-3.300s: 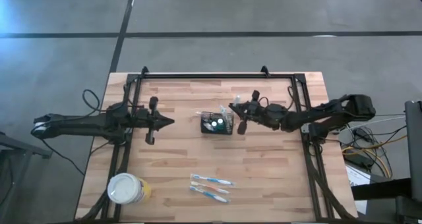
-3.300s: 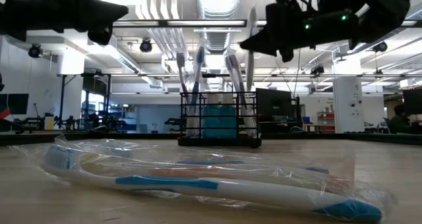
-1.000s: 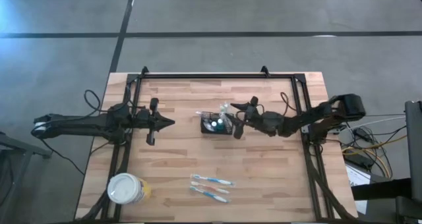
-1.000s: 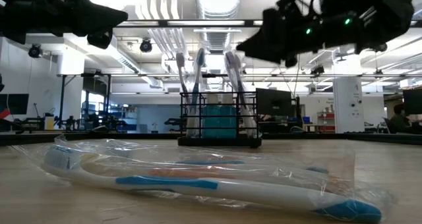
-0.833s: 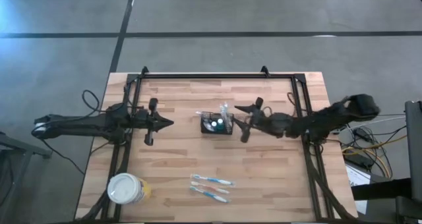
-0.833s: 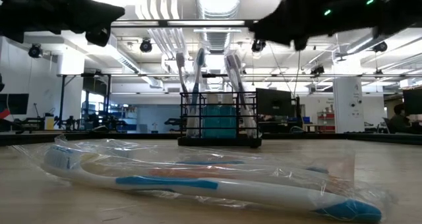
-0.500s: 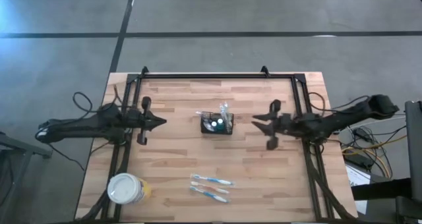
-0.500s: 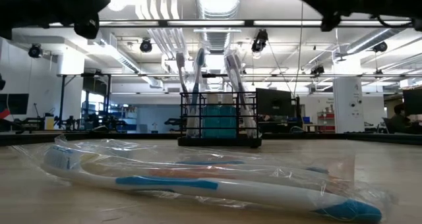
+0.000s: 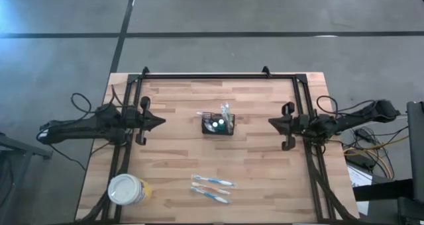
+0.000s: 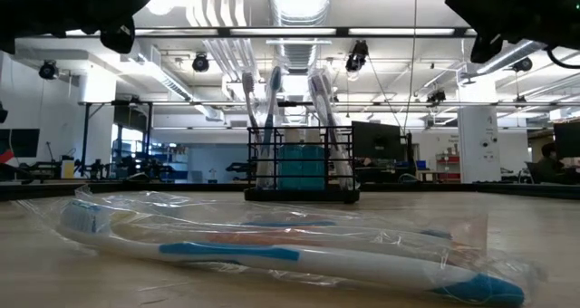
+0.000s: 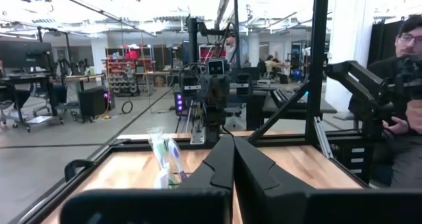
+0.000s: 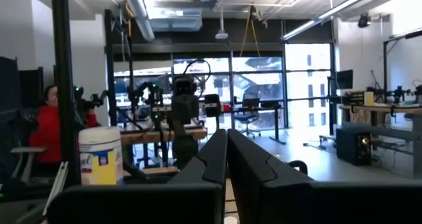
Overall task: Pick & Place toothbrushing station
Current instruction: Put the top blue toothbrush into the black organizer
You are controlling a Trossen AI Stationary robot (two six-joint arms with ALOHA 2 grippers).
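Standing mid-table, the toothbrushing station has bare wood on all sides, brushes upright in it. Left claw sits near the table left edge, fingers pressed together, holding nothing, arm stretched level toward the centre. Right claw by the right edge rail, likewise closed and empty. Wrapped toothbrushes lie near the front edge; a white-lidded tub, probably wipes, at the front-left corner.

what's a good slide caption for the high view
Wire-mesh toothbrushing station stands mid-table between two shut grippers, left and right, both clear of it.
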